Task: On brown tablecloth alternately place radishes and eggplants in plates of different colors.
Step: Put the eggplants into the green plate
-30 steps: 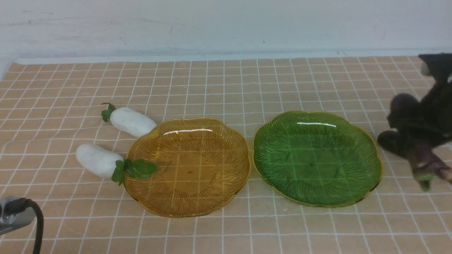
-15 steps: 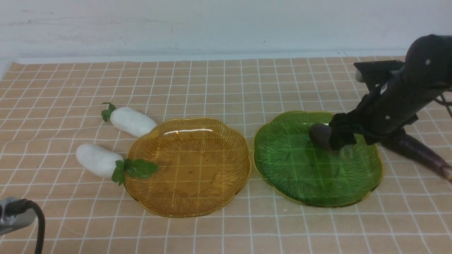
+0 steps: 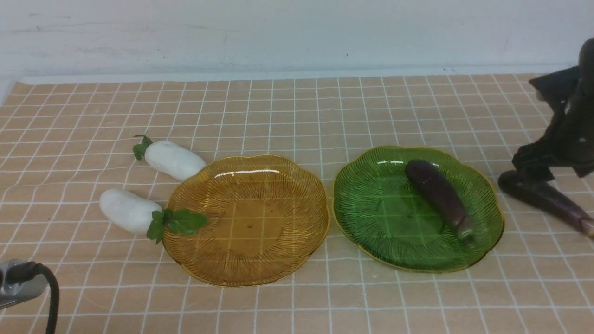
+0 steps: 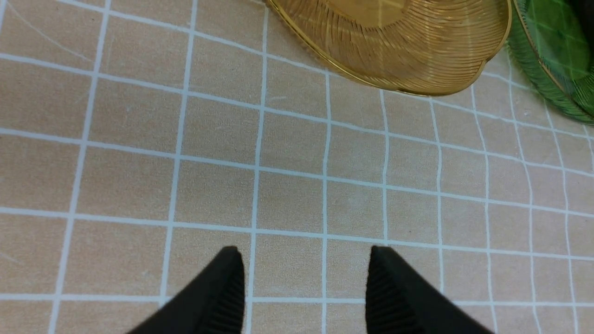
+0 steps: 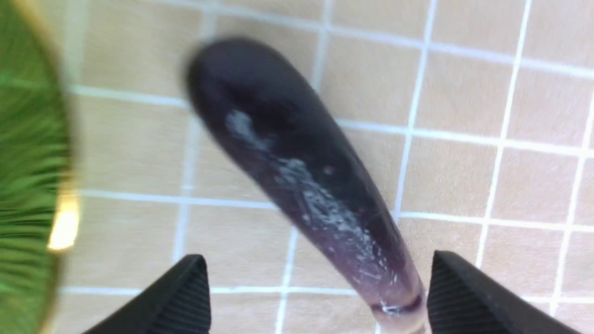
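On the brown tablecloth (image 3: 297, 116) stand an amber plate (image 3: 246, 222) with nothing in it and a green plate (image 3: 385, 208). One dark purple eggplant (image 3: 441, 197) lies in the green plate. A second eggplant (image 3: 545, 198) lies on the cloth to its right. My right gripper (image 5: 318, 257) hovers open over this eggplant (image 5: 301, 176), one finger on each side of its stem end, not gripping. Two white radishes (image 3: 174, 160) (image 3: 127, 211) lie left of the amber plate. My left gripper (image 4: 305, 250) is open above bare cloth near the amber plate (image 4: 408, 88).
The green plate's rim (image 5: 28, 162) lies close beside the right gripper. The nearer radish's leaves (image 3: 178, 222) overhang the amber plate's rim. A grey part with a black cable (image 3: 28, 283) sits at the front left corner. A white wall bounds the far edge.
My right gripper carried an eggplant over the green plate, let it go there, then swung back right over the second eggplant. The left gripper has not moved.
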Motion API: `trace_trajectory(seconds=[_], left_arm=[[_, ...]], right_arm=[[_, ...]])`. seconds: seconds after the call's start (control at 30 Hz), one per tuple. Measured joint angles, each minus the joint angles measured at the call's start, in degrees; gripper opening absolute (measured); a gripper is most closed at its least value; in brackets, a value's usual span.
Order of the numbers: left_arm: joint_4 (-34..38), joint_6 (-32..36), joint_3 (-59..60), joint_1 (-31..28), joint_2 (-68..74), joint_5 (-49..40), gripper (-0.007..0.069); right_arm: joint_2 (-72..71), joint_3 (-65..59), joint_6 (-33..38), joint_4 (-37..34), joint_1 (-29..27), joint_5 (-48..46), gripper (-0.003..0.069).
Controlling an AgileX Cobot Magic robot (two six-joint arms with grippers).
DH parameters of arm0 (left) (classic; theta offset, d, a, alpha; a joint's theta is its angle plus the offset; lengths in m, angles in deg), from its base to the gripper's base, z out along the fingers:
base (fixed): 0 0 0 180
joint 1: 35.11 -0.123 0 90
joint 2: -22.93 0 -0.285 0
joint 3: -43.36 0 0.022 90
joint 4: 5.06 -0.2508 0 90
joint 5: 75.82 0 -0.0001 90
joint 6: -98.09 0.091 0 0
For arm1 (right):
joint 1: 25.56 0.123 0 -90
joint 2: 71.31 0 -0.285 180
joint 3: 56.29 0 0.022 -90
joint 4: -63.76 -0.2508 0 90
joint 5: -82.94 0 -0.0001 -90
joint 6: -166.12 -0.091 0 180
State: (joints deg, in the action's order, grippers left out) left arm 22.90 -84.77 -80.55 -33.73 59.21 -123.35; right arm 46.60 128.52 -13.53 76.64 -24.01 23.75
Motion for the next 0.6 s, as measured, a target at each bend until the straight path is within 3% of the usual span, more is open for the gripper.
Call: trace_trajectory(seconds=[0.37, 0.6], left_arm=[[0.0, 0.0, 0.0, 0.0, 0.0, 0.0, 0.0336], [0.0, 0.0, 0.0, 0.0, 0.0, 0.0, 0.0336]], right_arm=[[8.2, 0.0, 0.4, 3.8, -1.3, 2.5, 0.0547], [9.3, 1.2, 0.4, 3.3, -1.3, -0.3, 0.0315]])
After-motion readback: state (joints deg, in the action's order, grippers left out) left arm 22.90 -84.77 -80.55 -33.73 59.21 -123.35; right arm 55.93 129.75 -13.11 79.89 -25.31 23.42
